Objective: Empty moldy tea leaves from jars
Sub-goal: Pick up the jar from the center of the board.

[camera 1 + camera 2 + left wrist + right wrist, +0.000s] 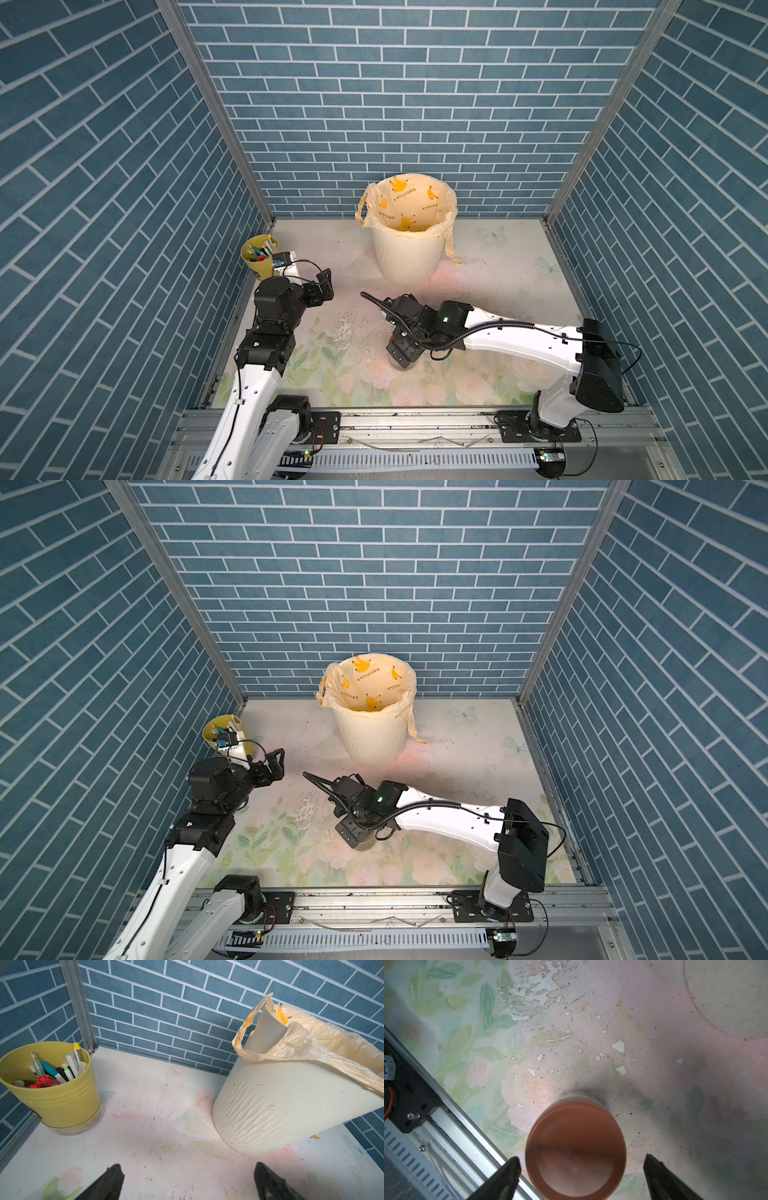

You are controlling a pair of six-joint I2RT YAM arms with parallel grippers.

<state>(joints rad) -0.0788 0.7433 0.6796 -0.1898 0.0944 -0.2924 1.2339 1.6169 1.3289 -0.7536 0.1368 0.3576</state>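
Observation:
The jar shows in the right wrist view as a flat reddish-brown round lid [575, 1147], standing upright on the floral mat near the table's front rail. My right gripper [581, 1157] hangs just above it, open, with one finger on each side of the lid and a gap at both. In both top views the right gripper [401, 353] [353, 833] covers most of the jar [366, 842]. The tea leaves are hidden. My left gripper [189, 1168] [326, 282] is open and empty over the mat, at the left, facing the bin.
A cream ribbed bin [405, 257] [280, 1105] with a banana-print liner stands at the back centre. A yellow pen cup [259, 257] [52, 1095] sits in the back left corner. Pale white flecks [345, 328] [533, 995] are scattered mid-table. The metal rail [452, 1109] runs close beside the jar.

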